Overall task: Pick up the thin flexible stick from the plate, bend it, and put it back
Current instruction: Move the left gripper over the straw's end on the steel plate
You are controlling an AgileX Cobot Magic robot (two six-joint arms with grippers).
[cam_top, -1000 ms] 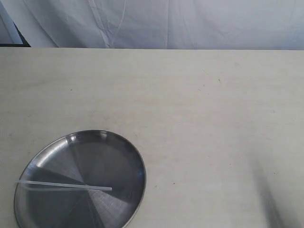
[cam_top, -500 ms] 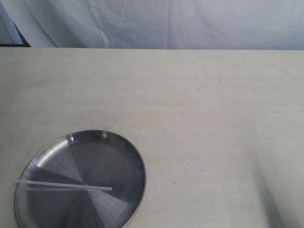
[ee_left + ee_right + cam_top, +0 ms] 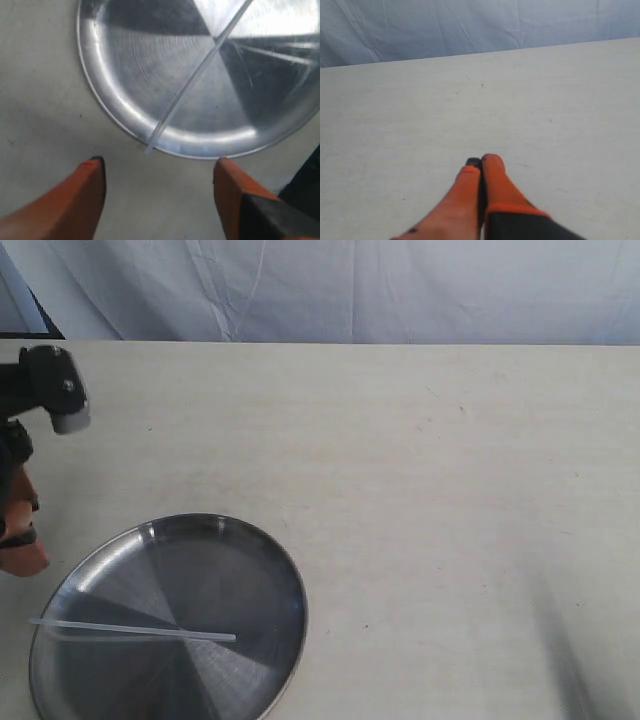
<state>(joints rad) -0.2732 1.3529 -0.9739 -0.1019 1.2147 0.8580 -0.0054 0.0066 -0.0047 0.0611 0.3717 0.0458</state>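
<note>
The round shiny steel plate (image 3: 250,560) lies at the front left of the table. The thin translucent stick (image 3: 135,630) rests straight across it, one end poking over the left rim. In the left wrist view the plate (image 3: 120,100) and the stick (image 3: 195,82) lie just ahead of my left gripper (image 3: 160,167), whose orange fingers stand wide apart over bare table, holding nothing. In the exterior view the left arm (image 3: 25,470) shows at the left edge, beside the plate. My right gripper (image 3: 481,161) is shut and empty over bare table; the exterior view does not show it.
The pale wooden table (image 3: 430,490) stretches back to a white cloth backdrop (image 3: 350,290). A soft shadow (image 3: 570,660) falls on the table at the front right.
The left arm has come into the exterior view at the left edge, beside the plate. The plate and stick have not moved.
</note>
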